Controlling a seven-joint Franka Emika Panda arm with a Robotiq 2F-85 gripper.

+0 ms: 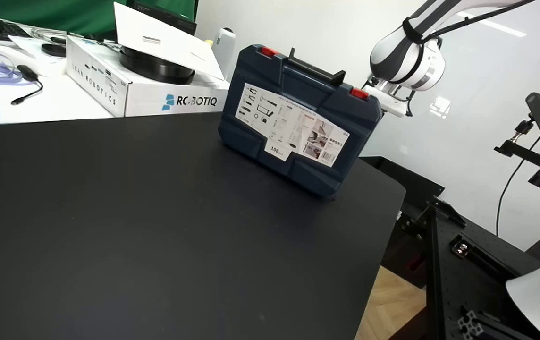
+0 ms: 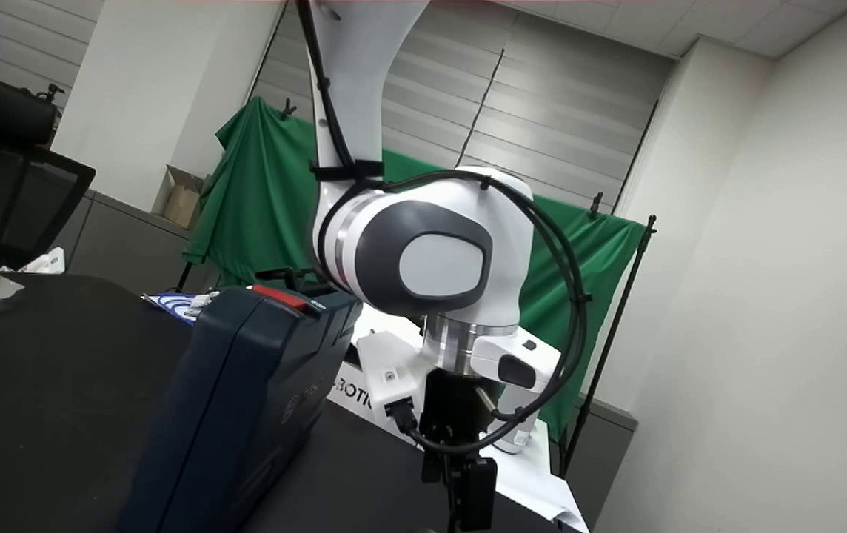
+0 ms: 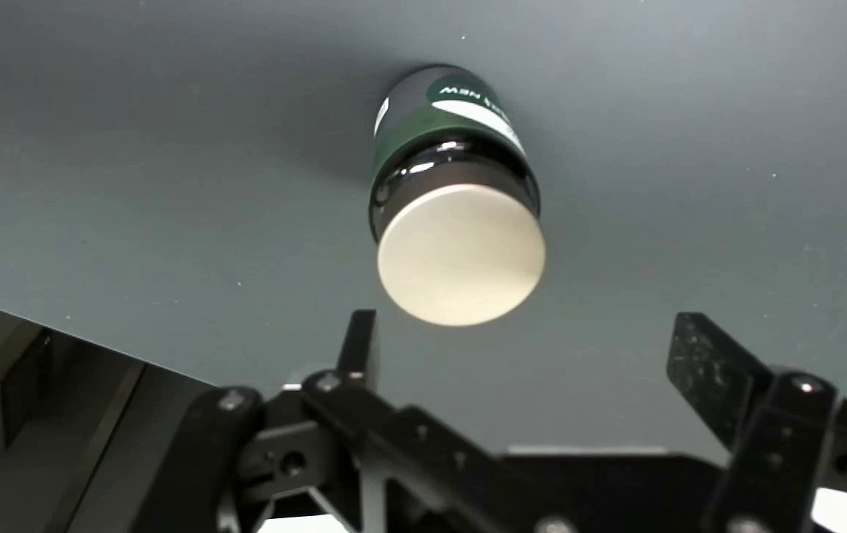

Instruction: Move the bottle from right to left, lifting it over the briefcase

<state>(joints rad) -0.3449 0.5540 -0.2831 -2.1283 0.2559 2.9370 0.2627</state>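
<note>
My claw (image 3: 529, 352) is nearest: spread wide, with nothing gripped. What worries me first is the line-up. The finger (image 3: 361, 344) on the left of the wrist view sits nearly in line with the side of the bottle (image 3: 457, 200), so if I press in without shifting over, it could clip the cap (image 3: 460, 259) and knock the whole thing down. The edge of the tabletop (image 3: 690, 148) cuts across a corner of that view, so a toppled bottle might roll off.

The bottle stands on the tabletop, upright as far as I can judge, higher in the wrist view than the fingertips and off-centre towards that finger. It looks apart from both fingers; how far below them I can't tell. I can't pick it out with confidence in either exterior view.

Beyond that, the briefcase (image 1: 293, 123) stands on its edge, handle (image 1: 317, 71) up. The arm (image 2: 423, 244) hangs close beside it. Too low a lift would catch the bottle on that handle; crossing too early could push the briefcase over.

Farther off are a white box (image 1: 105, 85) and a green curtain (image 2: 260, 192), which I expect won't matter.
</note>
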